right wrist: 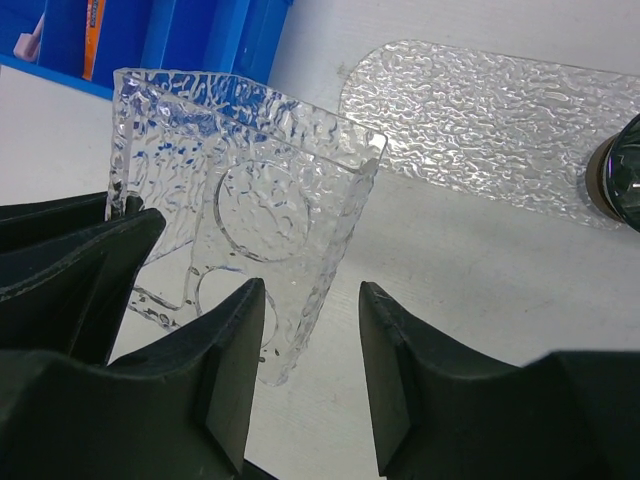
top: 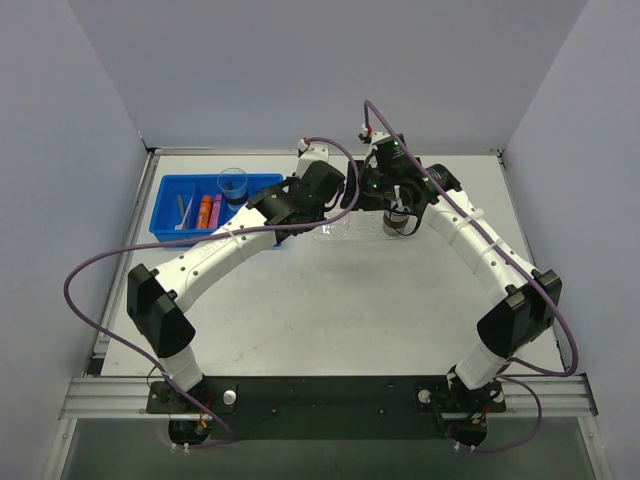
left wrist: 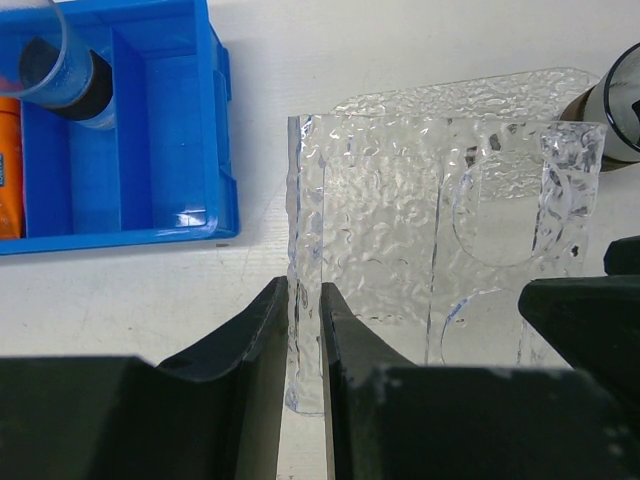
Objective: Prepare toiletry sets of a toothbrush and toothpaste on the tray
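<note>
Left claw (left wrist: 303, 300) is pinching one upright side wall of a clear bumpy stand (left wrist: 400, 230), its jaws nearly closed with only the thin plastic between them; that grip is, I judge, keeping the folded stand up in the air above the table (top: 330, 310). Right claw (right wrist: 310, 295) is standing with its jaws parted around the stand's opposite wall; a gap is showing beside the plastic, so it is gripping nothing, and it seems to be acting as a guide rather than a clamp.

Just beyond the tips of both claws the tray (right wrist: 480, 110) is lying flat, apart from the stand; a dark cup (right wrist: 622, 185) is sitting at its end, off to the right claw's right, though whether it is on the tray I cannot tell. Well off to the left claw's left, the blue bin (top: 160, 232) is holding the toothbrush (top: 183, 210), the orange toothpaste tube (top: 205, 211), the pink toothpaste tube (top: 216, 208) and a clear cup (top: 233, 183); no part of a set is lying on the tray yet.

Counting: two claws; one stand; one tray; one bin; two cups; two toothpaste tubes; one toothbrush that I am able to make out.
</note>
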`<state>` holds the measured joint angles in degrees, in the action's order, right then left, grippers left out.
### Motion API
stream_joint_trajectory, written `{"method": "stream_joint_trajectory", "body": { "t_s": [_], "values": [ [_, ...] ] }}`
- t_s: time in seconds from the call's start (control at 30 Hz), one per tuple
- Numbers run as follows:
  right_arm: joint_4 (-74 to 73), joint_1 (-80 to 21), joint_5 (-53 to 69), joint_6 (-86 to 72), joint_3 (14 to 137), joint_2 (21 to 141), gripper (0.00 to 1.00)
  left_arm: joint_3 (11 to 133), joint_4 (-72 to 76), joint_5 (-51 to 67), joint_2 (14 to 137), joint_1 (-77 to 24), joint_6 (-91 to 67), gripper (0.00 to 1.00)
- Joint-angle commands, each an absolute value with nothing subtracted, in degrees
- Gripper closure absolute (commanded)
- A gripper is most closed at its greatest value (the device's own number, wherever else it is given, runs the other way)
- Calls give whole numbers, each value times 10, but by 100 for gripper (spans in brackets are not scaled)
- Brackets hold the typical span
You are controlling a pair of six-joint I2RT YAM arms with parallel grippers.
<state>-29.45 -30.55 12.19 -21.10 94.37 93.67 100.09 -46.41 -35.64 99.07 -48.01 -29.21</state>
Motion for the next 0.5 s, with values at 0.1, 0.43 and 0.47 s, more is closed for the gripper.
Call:
{"method": "stream_joint_trajectory", "body": {
  "t_s": [0.1, 0.43, 0.47],
  "values": [
    [-316, -276, 167, -203, 950, 938, 60, 940, -381, -334, 923, -475, -231, 100],
    [-340, -184, 474, -78, 961, 926, 53, 779, -227, -105, 816, -425, -100, 100],
    [-351, -183, 483, -69, 968, 937, 53, 769, -222, -86, 813, -421, -94, 100]
  ]
}}
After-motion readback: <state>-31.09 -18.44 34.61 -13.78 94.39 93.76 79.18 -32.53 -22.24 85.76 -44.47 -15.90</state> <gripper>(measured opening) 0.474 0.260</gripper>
